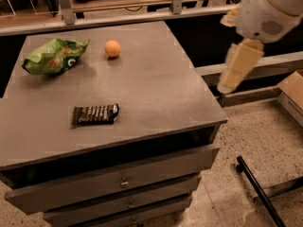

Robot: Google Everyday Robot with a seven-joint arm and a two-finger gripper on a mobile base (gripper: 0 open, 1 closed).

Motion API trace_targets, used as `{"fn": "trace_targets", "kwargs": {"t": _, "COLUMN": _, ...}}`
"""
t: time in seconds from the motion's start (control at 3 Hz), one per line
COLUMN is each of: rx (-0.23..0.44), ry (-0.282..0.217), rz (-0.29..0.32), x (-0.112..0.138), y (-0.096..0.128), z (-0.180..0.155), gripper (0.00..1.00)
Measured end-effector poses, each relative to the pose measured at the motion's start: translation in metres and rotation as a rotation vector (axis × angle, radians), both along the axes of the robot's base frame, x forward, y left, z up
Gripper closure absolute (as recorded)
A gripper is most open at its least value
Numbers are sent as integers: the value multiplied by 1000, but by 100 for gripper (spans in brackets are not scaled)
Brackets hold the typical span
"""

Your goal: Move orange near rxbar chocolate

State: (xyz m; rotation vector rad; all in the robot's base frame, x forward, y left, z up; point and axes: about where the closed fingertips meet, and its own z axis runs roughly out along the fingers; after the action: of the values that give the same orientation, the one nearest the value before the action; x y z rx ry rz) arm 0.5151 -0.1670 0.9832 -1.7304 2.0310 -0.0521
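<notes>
The orange (pixel 112 48) is a small round fruit at the back of the grey table top (pixel 156 84), left of centre. The rxbar chocolate (pixel 95 114) is a dark wrapper with white lettering, lying flat nearer the front left, well apart from the orange. My gripper (pixel 231 77) hangs from the white arm (pixel 267 11) at the upper right. It is beyond the table's right edge, above the floor and far from both objects. It holds nothing that I can see.
A crumpled green snack bag (pixel 54 56) lies at the back left, beside the orange. The table has drawers (pixel 123 181) below its front edge. A rail (pixel 142 15) runs behind the table. A black bar (pixel 258 193) lies on the floor at the right.
</notes>
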Motion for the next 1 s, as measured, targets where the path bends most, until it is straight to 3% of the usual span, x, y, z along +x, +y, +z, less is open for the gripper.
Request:
{"fn": "trace_targets", "kwargs": {"t": 0.33, "rx": 150, "ry": -122, "rz": 45, "x": 70, "y": 48, "z": 21, "gripper": 0}}
{"fn": "trace_targets", "kwargs": {"t": 0.67, "rx": 176, "ry": -159, "rz": 60, "x": 98, "y": 93, "z": 40, "gripper": 0}}
{"fn": "trace_targets", "kwargs": {"t": 1.0, "rx": 123, "ry": -172, "rz": 95, "x": 110, "y": 126, "z": 40, "gripper": 0}}
